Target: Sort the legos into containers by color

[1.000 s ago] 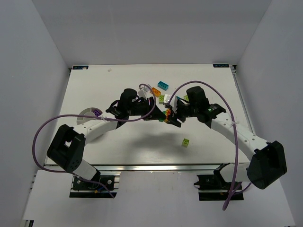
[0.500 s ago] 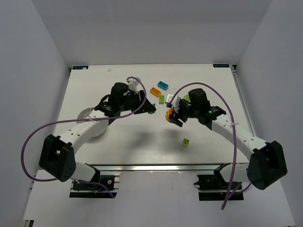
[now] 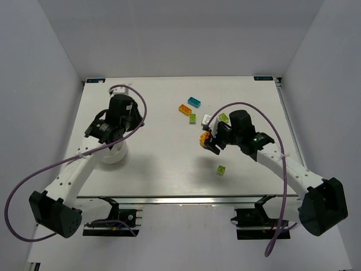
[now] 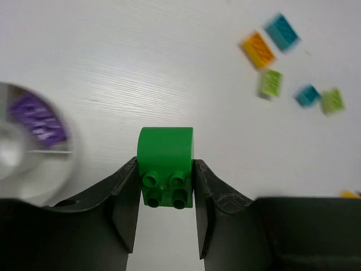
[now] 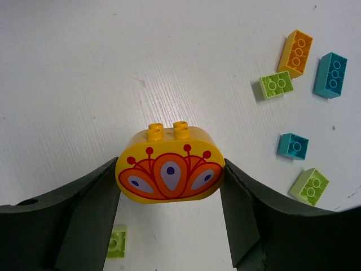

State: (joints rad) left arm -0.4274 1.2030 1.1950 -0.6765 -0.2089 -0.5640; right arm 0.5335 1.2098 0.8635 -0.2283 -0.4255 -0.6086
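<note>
My left gripper (image 4: 165, 189) is shut on a dark green brick (image 4: 165, 151), held above the table just right of the white bowl (image 4: 22, 186). A purple brick (image 4: 39, 119) lies in one wedge of the bowl. In the top view the left gripper (image 3: 127, 129) hangs to the right of the bowl (image 3: 111, 156) and hides the green brick. My right gripper (image 5: 169, 176) is shut on a yellow brick with an orange pattern (image 5: 169, 166); the top view shows it (image 3: 203, 137) near the table's middle. Loose cyan (image 3: 194, 101), orange (image 3: 185, 109) and lime (image 3: 192, 118) bricks lie behind it.
More bricks lie near the right gripper: a small cyan one (image 5: 293, 146), a lime one (image 5: 309, 186) and a lone lime one (image 3: 221, 169) toward the front. White walls enclose the table on three sides.
My left arm has swung left from the table's middle toward the bowl, carrying the green brick. My right gripper has stayed near the middle, holding the yellow brick.
</note>
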